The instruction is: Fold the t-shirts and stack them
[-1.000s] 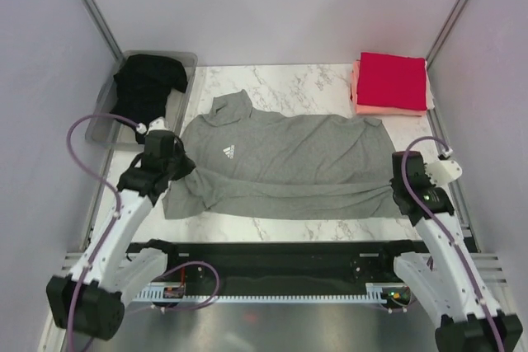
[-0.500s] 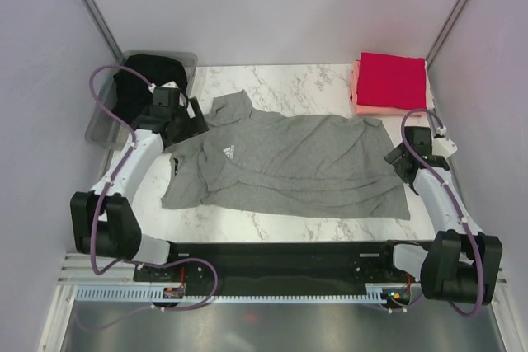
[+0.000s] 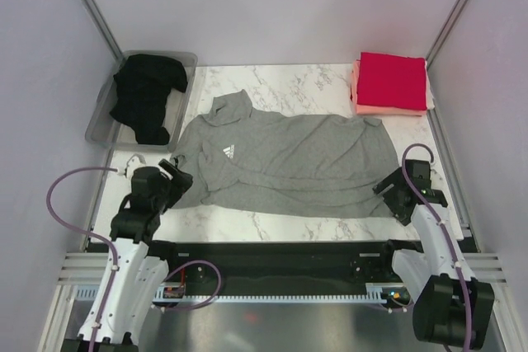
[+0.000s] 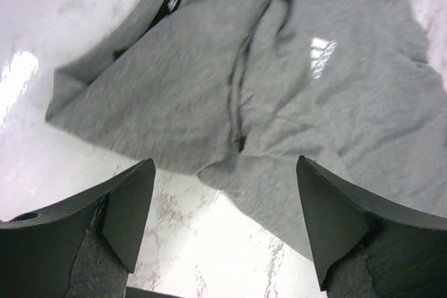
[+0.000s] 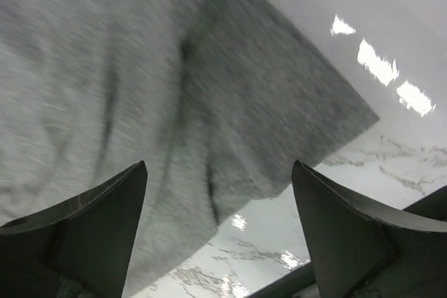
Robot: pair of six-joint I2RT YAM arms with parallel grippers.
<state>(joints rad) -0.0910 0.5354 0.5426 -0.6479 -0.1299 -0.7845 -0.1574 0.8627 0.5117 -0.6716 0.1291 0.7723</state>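
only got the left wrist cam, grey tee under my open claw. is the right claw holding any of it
Observer: No. The right claw is open over the grey tee's near right corner, with nothing between its fingers.
Operator: where's the finished stack
Observer: Far right corner of the table: a red tee folded square on a salmon-pink one.
Operator: any tees left to do
Observer: A black tee lies crumpled in the clear bin at far left.
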